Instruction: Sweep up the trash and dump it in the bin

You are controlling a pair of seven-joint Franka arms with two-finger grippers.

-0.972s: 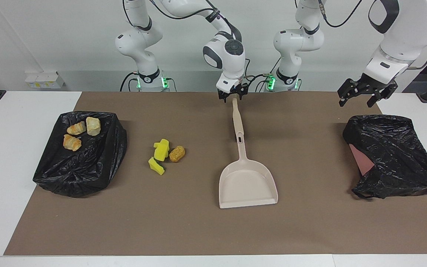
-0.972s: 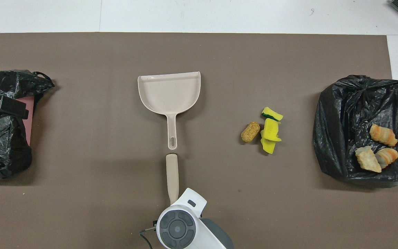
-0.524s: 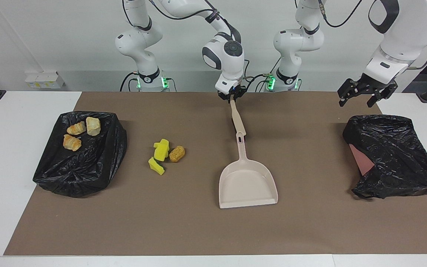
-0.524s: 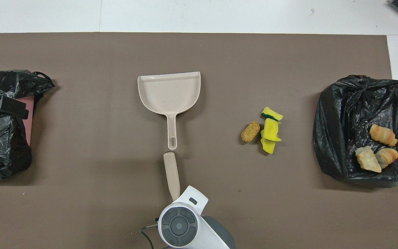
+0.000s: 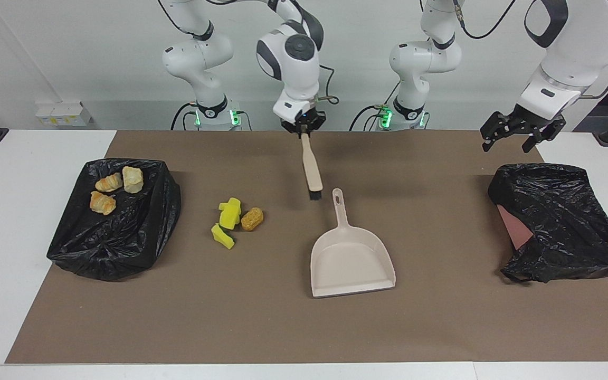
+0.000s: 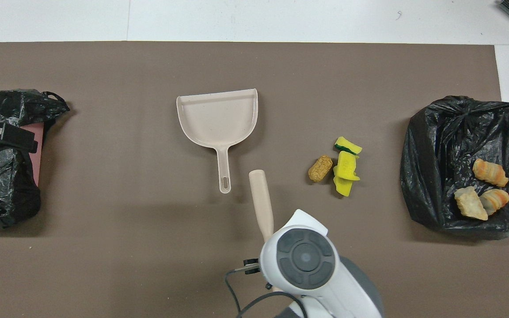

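Observation:
My right gripper [image 5: 304, 132] is shut on the top end of a beige brush [image 5: 312, 169], which hangs slanted with its dark bristles low over the mat beside the tip of the dustpan's handle. In the overhead view the wrist covers the gripper and only the brush [image 6: 261, 203] shows. The beige dustpan [image 5: 351, 258] lies flat mid-mat. Yellow sponge chunks [image 5: 228, 214] and a brown lump [image 5: 252, 218] of trash sit together between the dustpan and the black-lined bin [image 5: 124, 248]. Three bread pieces [image 5: 108, 190] lie in the bin. My left gripper [image 5: 518, 138] waits open in the air.
A crumpled black bag [image 5: 562, 221] with something pink under it lies at the left arm's end of the brown mat [image 5: 262, 327], below the left gripper. White table borders the mat on three sides.
The right gripper shut on the brush handle, lifted the brush away from the dustpan's handle and carried it toward the right arm's end. The dustpan turned slightly. The left arm stayed still.

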